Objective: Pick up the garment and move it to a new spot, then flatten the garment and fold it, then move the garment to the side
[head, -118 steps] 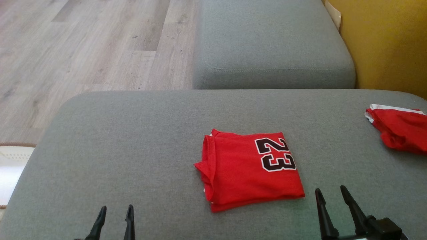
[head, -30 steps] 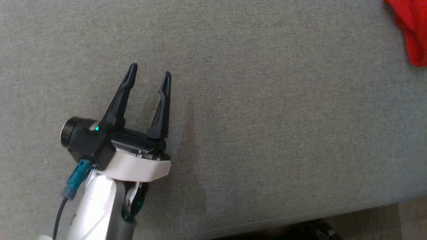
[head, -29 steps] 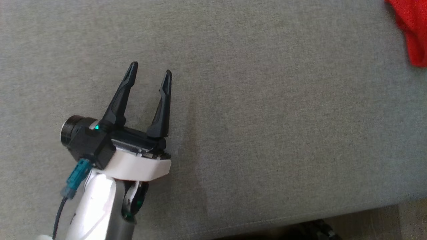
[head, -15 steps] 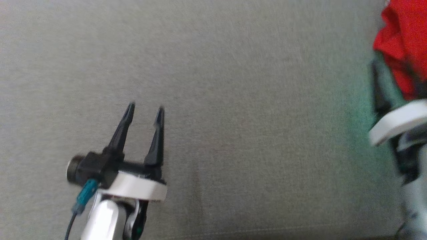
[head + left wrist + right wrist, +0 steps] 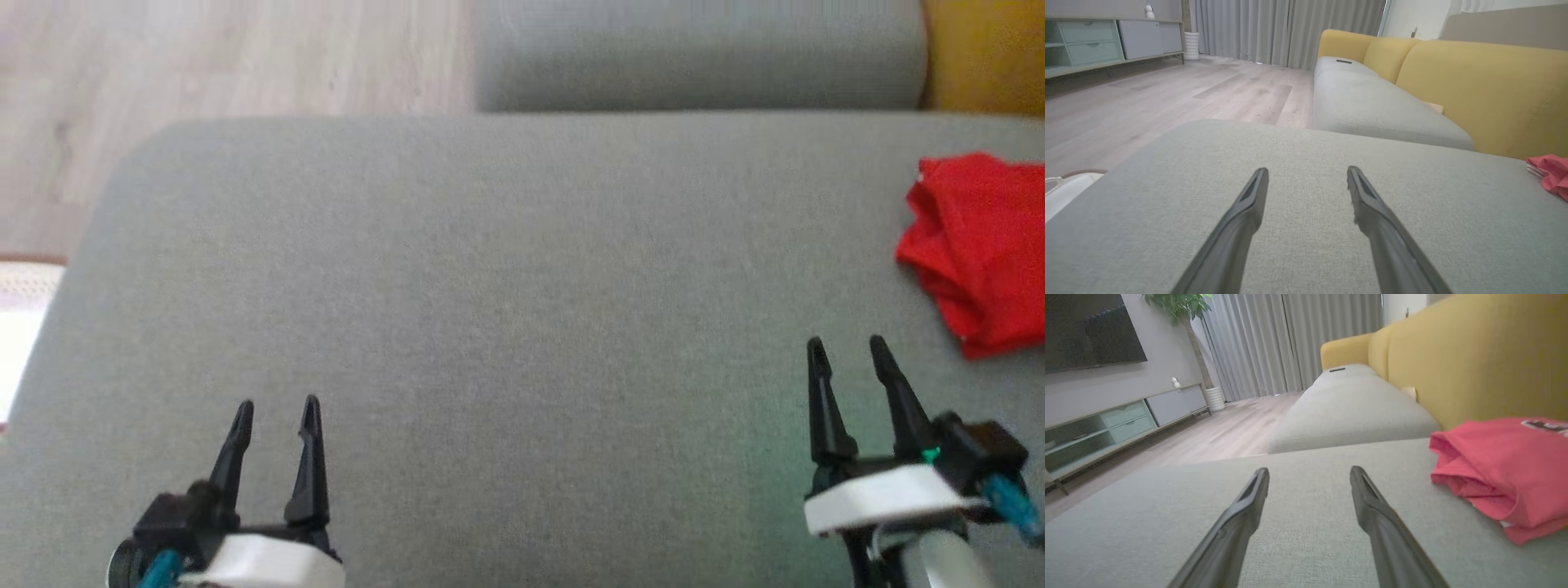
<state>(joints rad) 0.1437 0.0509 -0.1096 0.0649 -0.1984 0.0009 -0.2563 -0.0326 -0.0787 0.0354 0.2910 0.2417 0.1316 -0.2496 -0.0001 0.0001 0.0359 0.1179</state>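
Lying folded near the empty, wide-spread right end effector (image 5: 847, 343), garment (image 5: 980, 245) risks unfolding if brushed; left end effector (image 5: 277, 403) likewise empty and wide-spread, but well away.

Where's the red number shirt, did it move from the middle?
Yes. The red jersey has moved right: from the middle of the grey seat cushion to its right end, near the yellow backrest.

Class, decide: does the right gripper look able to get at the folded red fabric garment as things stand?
Probably yes: the open right gripper sits close to the folded red fabric garment, with only bare grey sofa cushion between them.
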